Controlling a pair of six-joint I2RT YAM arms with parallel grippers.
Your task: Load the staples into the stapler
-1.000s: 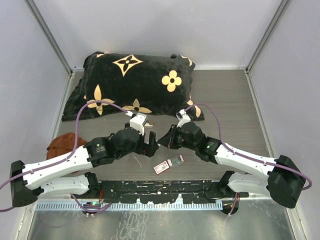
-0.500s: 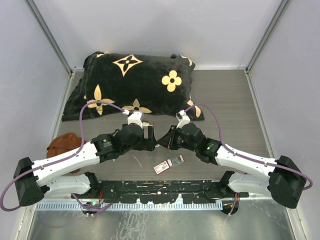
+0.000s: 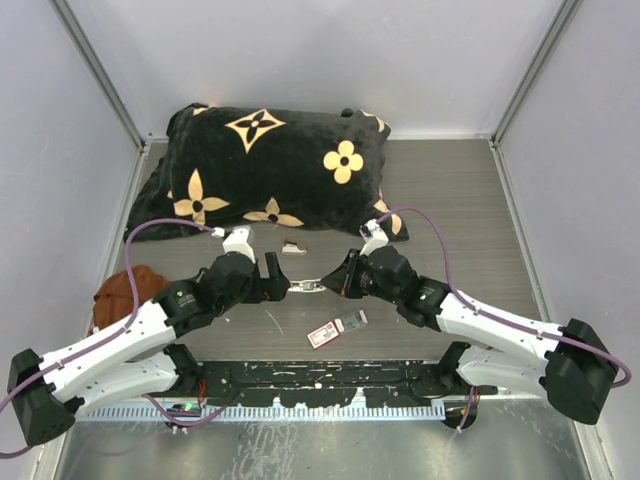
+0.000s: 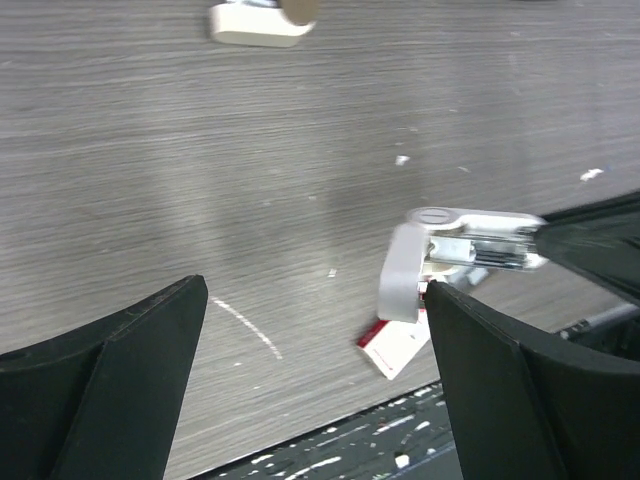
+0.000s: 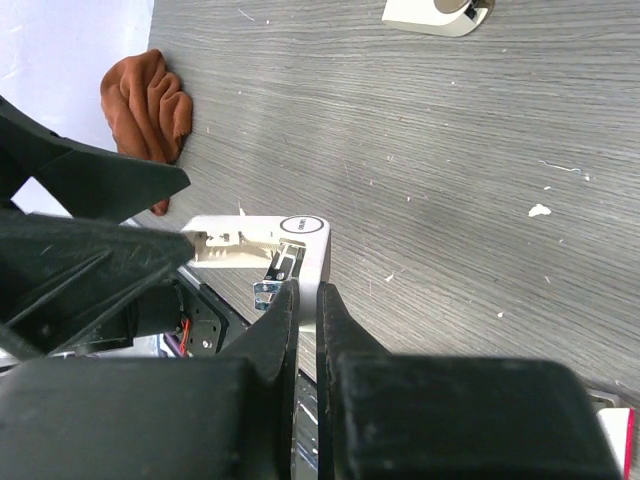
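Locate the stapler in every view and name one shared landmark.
Top external: stapler mid-table, in the right gripper.
Left wrist: stapler right of centre.
Right wrist: stapler left of centre.
Shared landmark: small white piece, beyond the stapler in all three.

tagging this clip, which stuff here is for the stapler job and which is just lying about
For the job:
- stapler, held by the right hand
- left hand, open beside it
- staple box
- staple tray

Lying about:
- pillow
- brown cloth
- small white piece
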